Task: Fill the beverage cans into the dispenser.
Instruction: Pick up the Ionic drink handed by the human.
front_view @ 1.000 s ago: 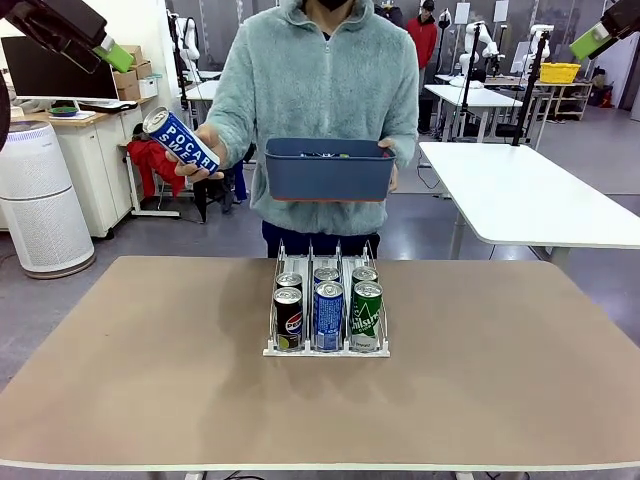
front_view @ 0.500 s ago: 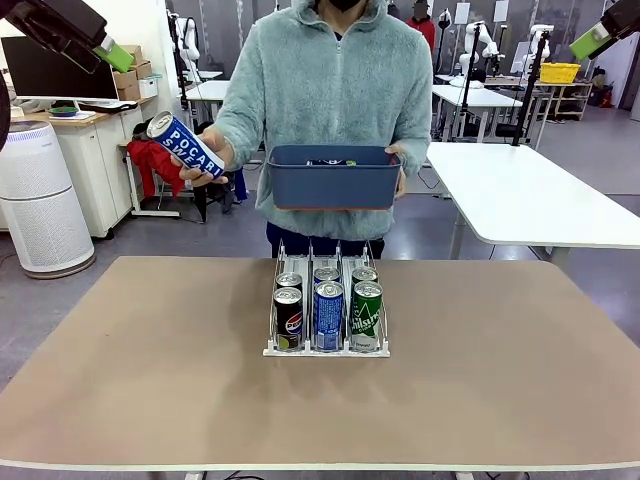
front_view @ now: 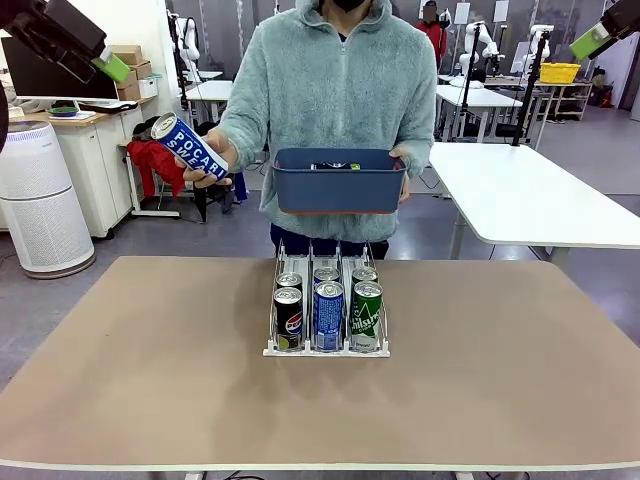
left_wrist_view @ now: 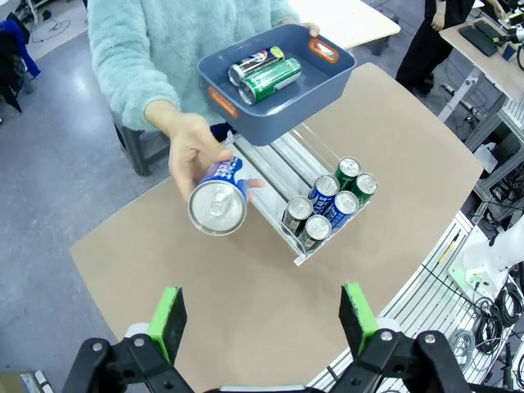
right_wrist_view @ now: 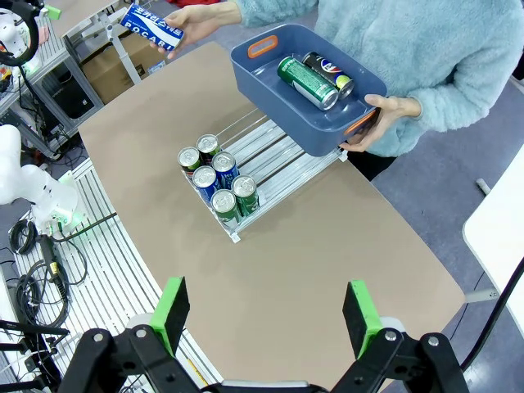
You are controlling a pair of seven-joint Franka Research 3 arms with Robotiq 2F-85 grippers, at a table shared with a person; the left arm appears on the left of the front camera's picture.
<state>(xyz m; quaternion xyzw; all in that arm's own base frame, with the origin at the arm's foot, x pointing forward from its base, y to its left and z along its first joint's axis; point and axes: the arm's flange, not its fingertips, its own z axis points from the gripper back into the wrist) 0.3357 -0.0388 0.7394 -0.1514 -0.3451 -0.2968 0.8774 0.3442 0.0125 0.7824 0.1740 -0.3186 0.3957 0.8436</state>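
The dispenser [front_view: 325, 351] stands mid-table with several beverage cans [front_view: 328, 312] at its front end: dark, blue and green ones. Behind it a person's hand holds a blue-and-white Pocari Sweat can [front_view: 187, 146] tilted in the air, left of the dispenser. In the left wrist view that can [left_wrist_view: 218, 203] points its silver top at the camera, above the table's far edge. My left gripper [left_wrist_view: 262, 319] hangs open and empty high above the table. My right gripper [right_wrist_view: 266, 315] is also open, empty and high, with the dispenser [right_wrist_view: 282, 155] far below it.
The person's other hand holds a dark blue bin [front_view: 340, 185] above the dispenser's rear end; a green can [right_wrist_view: 304, 82] and a dark can [right_wrist_view: 327, 74] lie in it. The rear halves of the lanes [left_wrist_view: 282, 160] are bare. A white table [front_view: 530, 200] stands at back right.
The person has lowered the bin and the Pocari Sweat can a little and come closer to the table. My left gripper has shifted slightly; the right has not moved.
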